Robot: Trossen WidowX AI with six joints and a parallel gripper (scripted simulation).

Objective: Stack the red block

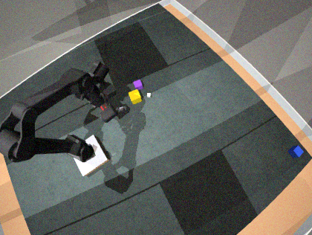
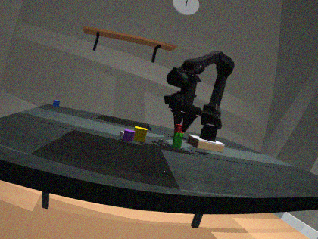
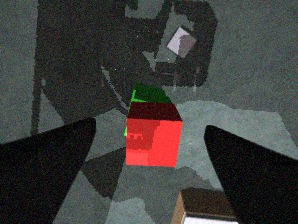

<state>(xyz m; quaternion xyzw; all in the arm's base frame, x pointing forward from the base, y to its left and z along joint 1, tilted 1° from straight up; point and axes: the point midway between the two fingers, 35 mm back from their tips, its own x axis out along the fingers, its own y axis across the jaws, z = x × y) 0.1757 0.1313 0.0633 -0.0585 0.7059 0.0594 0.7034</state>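
The red block (image 3: 152, 137) (image 2: 178, 128) rests on top of the green tower (image 3: 147, 93) (image 2: 177, 141), which stands upright on the dark table. My gripper (image 3: 150, 128) (image 2: 182, 122) (image 1: 111, 111) is open, with its two fingers wide on either side of the red block and not touching it. In the top view the arm covers the tower, and only a small patch of the red block shows.
A yellow block (image 1: 135, 96) (image 2: 141, 134), a purple block (image 1: 137, 84) (image 2: 129, 135) and a tiny white cube (image 1: 148, 94) lie just beyond the tower. The arm's white base plate (image 1: 89, 163) (image 2: 206, 144) sits close beside it. A blue block (image 1: 296, 151) (image 2: 56, 103) lies far off near the table's edge.
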